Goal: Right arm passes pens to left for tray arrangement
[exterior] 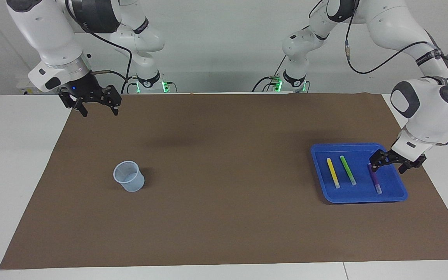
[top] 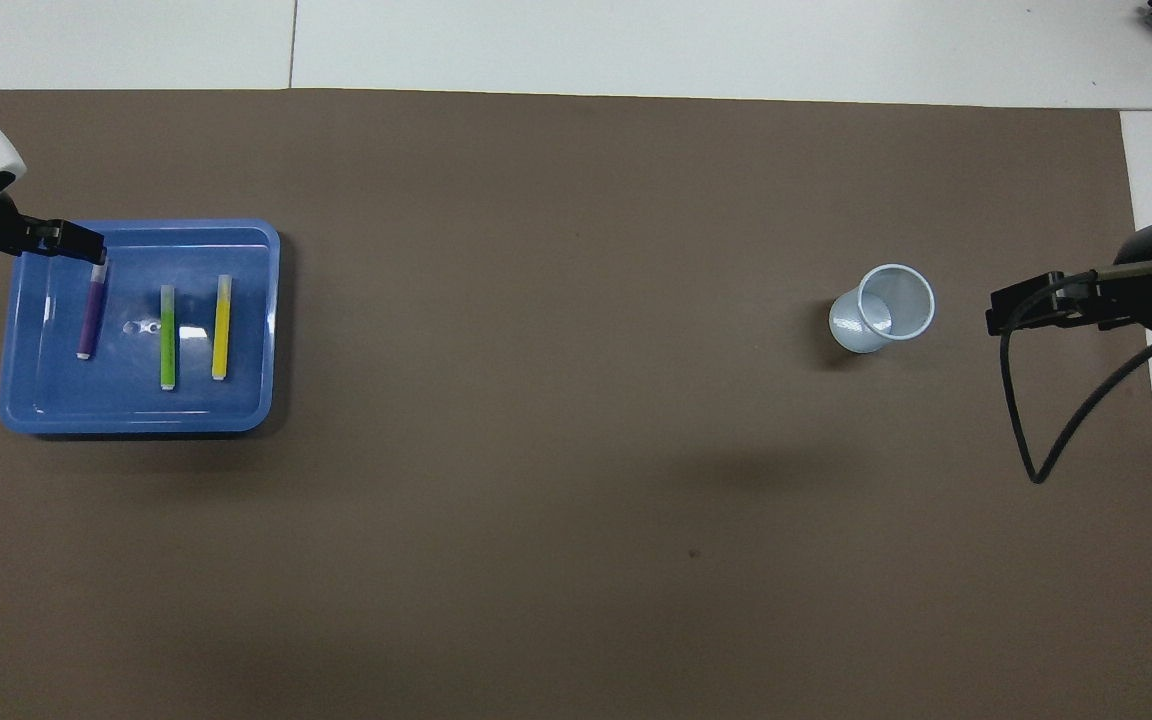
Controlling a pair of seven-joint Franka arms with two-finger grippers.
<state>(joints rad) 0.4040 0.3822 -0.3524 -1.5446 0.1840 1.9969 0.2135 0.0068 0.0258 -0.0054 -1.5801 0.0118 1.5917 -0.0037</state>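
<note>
The blue tray lies at the left arm's end of the table. Three pens rest in it side by side: yellow, green and purple. My left gripper hangs open a little above the tray, over the purple pen's side, touching nothing. My right gripper waits open and empty, raised over the mat at the right arm's end.
A small translucent cup stands upright on the brown mat toward the right arm's end. White table surface borders the mat on three sides.
</note>
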